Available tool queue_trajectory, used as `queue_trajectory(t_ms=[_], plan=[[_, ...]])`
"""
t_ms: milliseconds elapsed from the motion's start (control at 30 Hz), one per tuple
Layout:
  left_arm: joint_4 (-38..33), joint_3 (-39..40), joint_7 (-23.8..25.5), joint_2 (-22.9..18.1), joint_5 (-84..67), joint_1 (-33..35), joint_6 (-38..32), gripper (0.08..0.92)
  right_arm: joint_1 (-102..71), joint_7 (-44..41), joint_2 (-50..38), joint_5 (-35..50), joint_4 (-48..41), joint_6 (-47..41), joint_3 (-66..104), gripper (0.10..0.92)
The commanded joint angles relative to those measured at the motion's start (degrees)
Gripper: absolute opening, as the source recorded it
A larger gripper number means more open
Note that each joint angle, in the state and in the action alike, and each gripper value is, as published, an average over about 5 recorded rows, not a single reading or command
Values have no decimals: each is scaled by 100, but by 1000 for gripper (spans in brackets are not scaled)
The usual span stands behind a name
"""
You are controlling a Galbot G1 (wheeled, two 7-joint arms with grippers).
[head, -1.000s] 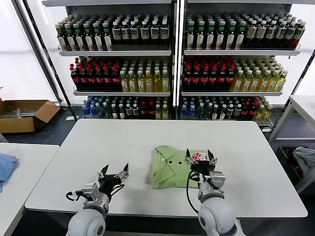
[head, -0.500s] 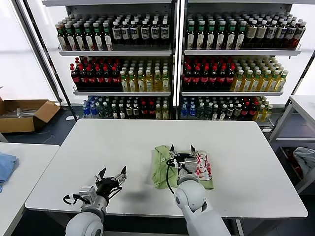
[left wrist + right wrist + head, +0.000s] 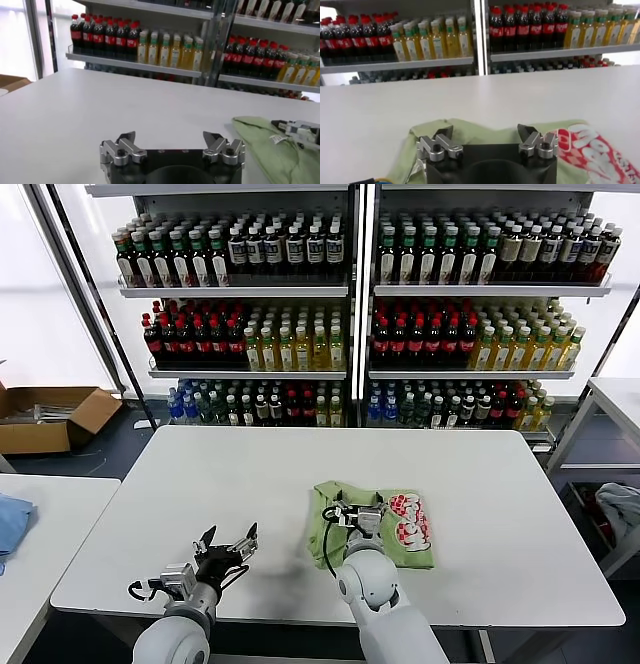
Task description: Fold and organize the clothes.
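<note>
A folded light green polo shirt (image 3: 395, 534) with a red-and-white print lies on the white table (image 3: 250, 484), right of centre near the front. My right gripper (image 3: 353, 511) is open and empty, hovering over the shirt's left half; in the right wrist view its jaws stand wide apart (image 3: 485, 134) above the green cloth (image 3: 470, 131). My left gripper (image 3: 226, 539) is open and empty above bare table near the front left edge. In the left wrist view (image 3: 170, 139) the shirt (image 3: 265, 137) shows off to one side with the right gripper on it.
Shelves of bottles (image 3: 340, 314) stand behind the table. A second table (image 3: 40, 524) with blue cloth is at far left, a cardboard box (image 3: 45, 416) on the floor beyond. More cloth (image 3: 620, 509) lies at far right.
My right gripper has moved left across the shirt, from its right part to its left half, uncovering the printed graphic. The left gripper has hardly moved.
</note>
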Motion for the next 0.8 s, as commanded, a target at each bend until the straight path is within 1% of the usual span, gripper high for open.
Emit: queue_trajectory(t_ms=[33,267,533,667,800], plan=[[-33,-36,10,25,-17,49,-1,823,19,-10,241,-48,-399,-1,11,823],[-77,-59,33,30,-41,116,-12,823,-30,-126,240,-80,-447,134,87,823],[-178,-55,35,-7,-21,160,-9,823,-84,-303,202,-26,-101,277,87,823],[-291,-103,31,-15,63,215,-25,823,-132,-338,155,174,302,283,103,823],[-454,-194,26,13,144,242,-32,823,-195,-320,-9,367,1012,240,137,823]])
